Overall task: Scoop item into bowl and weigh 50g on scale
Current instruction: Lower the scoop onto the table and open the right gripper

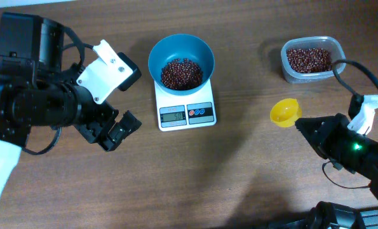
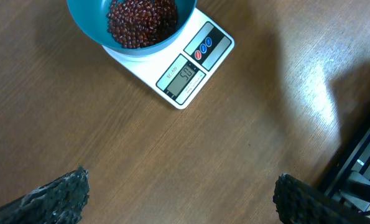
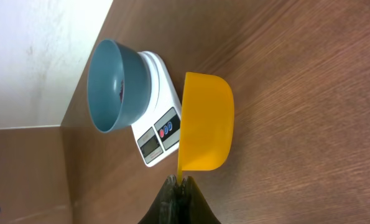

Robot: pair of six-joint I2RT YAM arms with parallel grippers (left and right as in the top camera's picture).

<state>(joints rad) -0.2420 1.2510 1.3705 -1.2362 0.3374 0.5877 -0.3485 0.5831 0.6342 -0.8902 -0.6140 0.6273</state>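
Though faint overhead, scale (image 2: 186, 70) digits crisp from the left wrist.

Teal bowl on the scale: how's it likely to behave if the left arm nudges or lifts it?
The bowl is broader than the scale under it, so a push at the rim would probably tip it or slide it off. Its smooth plastic wall likely slips in a pinch. The loose beans should shift when it tilts, moving its balance.
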